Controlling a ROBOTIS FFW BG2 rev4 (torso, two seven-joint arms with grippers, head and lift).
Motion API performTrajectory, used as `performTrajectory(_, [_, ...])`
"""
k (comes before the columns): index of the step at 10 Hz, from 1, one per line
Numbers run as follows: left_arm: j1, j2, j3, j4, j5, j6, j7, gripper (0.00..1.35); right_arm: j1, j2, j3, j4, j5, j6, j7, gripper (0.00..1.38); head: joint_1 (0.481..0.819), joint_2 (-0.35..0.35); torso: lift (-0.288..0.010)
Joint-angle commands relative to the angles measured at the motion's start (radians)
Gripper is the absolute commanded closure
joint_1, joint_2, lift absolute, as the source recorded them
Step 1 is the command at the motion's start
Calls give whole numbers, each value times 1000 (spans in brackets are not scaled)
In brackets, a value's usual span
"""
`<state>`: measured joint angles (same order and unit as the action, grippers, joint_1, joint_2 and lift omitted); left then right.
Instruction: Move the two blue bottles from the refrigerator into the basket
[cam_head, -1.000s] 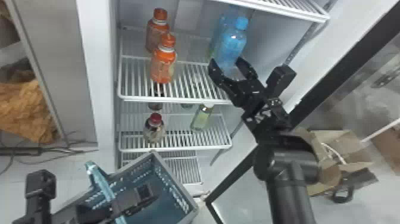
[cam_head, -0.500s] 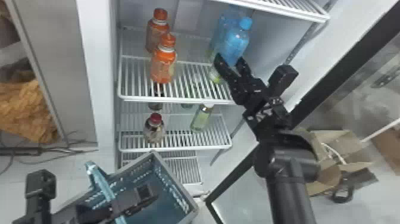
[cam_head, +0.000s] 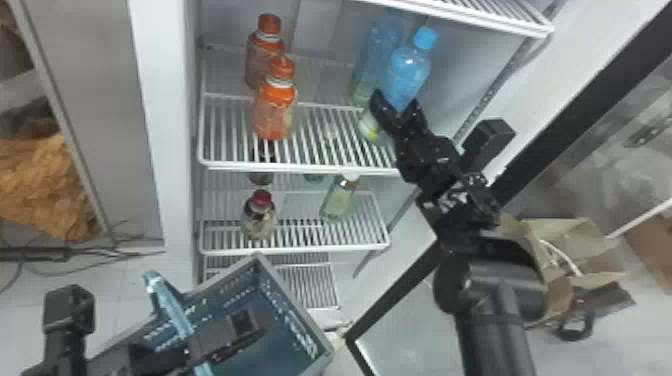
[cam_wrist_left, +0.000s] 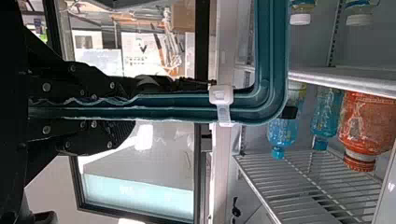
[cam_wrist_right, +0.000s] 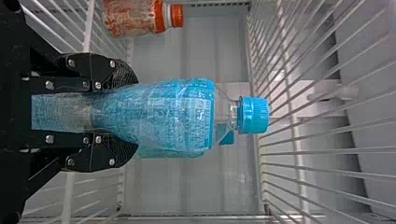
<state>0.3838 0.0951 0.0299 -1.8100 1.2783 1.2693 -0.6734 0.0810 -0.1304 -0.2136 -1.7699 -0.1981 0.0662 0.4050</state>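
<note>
R gripper (cam_head: 395, 100), abt 1 o'clock in head view, had jaws clamped on the nearer blue btl (cam_head: 407, 72) in the fridge (cam_head: 165, 125); other blue btl (cam_head: 381, 45) stood just behind, twd 10 o'clock. L gripper (cam_head: 240, 332), abt 7 o'clock, had jaws clenched on the basket (cam_head: 295, 301) handle (cam_head: 170, 310).

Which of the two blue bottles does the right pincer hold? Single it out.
The front bottle, gripped by the right pincer; the other blue bottle stands behind it, ungripped.
</note>
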Motion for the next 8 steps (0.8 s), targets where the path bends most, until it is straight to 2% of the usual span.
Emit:
performTrajectory(1, [1,0,0,0,0,0,0,1202,44,2,-8,-55,-17,2,0,1276,695,-350,-10])
performTrajectory(6, [1,0,-2,0,2,-3,0,1202,260,15,-32,-357,-69,199,34,1276,695,-350,-10])
performTrajectory(8, [1,0,-2,0,2,-3,0,1202,312,26,-36,-423,-81,270,51,1276,695,-350,-10])
